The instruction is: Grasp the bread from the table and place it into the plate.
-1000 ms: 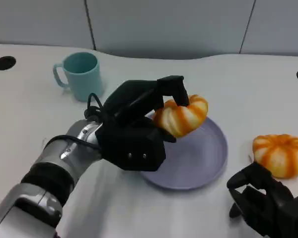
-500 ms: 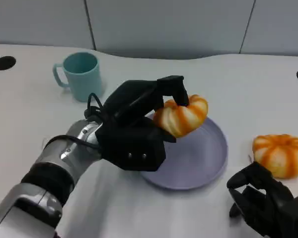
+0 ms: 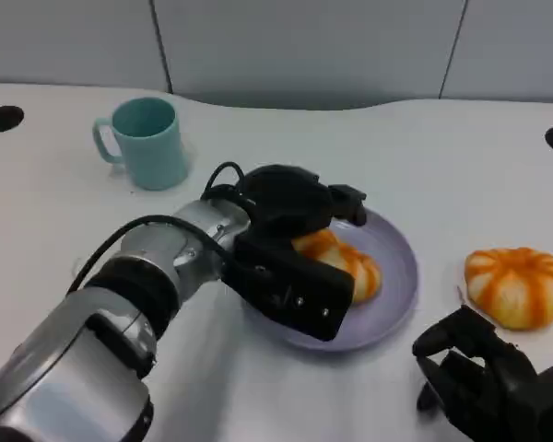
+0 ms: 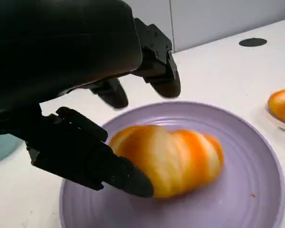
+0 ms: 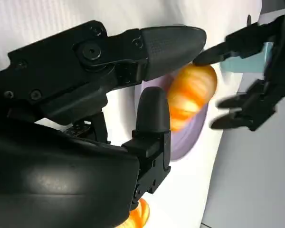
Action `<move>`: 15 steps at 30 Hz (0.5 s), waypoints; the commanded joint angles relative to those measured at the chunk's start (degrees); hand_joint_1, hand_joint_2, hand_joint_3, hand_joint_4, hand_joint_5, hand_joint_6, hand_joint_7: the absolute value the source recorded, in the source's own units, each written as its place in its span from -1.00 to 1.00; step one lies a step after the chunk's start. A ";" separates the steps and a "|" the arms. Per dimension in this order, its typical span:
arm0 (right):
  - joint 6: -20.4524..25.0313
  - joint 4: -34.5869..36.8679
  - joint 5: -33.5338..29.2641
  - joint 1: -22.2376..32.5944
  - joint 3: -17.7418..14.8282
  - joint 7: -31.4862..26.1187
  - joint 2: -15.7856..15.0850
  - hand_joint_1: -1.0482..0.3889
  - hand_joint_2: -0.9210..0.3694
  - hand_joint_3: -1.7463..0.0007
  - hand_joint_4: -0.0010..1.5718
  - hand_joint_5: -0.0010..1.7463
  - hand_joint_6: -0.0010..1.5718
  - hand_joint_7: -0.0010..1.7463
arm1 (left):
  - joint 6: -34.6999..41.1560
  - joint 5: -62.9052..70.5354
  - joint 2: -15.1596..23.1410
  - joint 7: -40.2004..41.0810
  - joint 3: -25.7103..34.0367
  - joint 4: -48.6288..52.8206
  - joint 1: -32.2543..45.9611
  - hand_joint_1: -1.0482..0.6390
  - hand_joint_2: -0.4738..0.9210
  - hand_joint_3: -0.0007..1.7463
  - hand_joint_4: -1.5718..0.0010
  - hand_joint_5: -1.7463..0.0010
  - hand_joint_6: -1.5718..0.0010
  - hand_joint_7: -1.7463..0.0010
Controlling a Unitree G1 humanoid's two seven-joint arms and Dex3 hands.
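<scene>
1. Bread point(image 3: 341, 265), a glossy orange-and-cream roll with twisted ridges, lies in the plate point(image 3: 398, 276), under the left hand point(image 3: 290, 249).
2. In the left wrist view the same roll point(image 4: 173, 156) sits on the plate's point(image 4: 256, 190) flat middle, with one of the fingers point(image 4: 99, 164) touching its near side and the others point(image 4: 159, 76) spread apart above and beyond it, clear of the crust.
3. That hand's fingers are apart and grip nothing; the roll rests on the plate by itself.
4. The plate is round, smooth and pale purple, with a low raised rim, and it stands on the white bench point(image 3: 55, 203).
5. A second roll point(image 3: 518, 285), rounder and striped the same orange and cream, lies on the bench just beyond the fingers of the right hand point(image 3: 484, 382), not touching them.
6. The right hand's fingers hold nothing and lie partly curled, with gaps between them; in the right wrist view two of them point(image 5: 154, 118) reach towards the plate point(image 5: 190, 128).
7. A teal mug point(image 3: 147, 143) with a smooth glazed side and a loop handle stands upright on the bench, well beyond the left hand's fingers; part of its inside can be seen.
</scene>
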 commanded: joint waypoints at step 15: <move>-0.33 -0.32 -0.19 -0.26 -0.36 -0.28 -1.18 0.05 -1.00 0.63 -0.25 1.00 -0.57 1.00 | -3.08 -4.69 4.08 -3.22 3.42 -2.15 0.67 -0.60 1.00 -0.97 1.00 0.73 0.86 0.83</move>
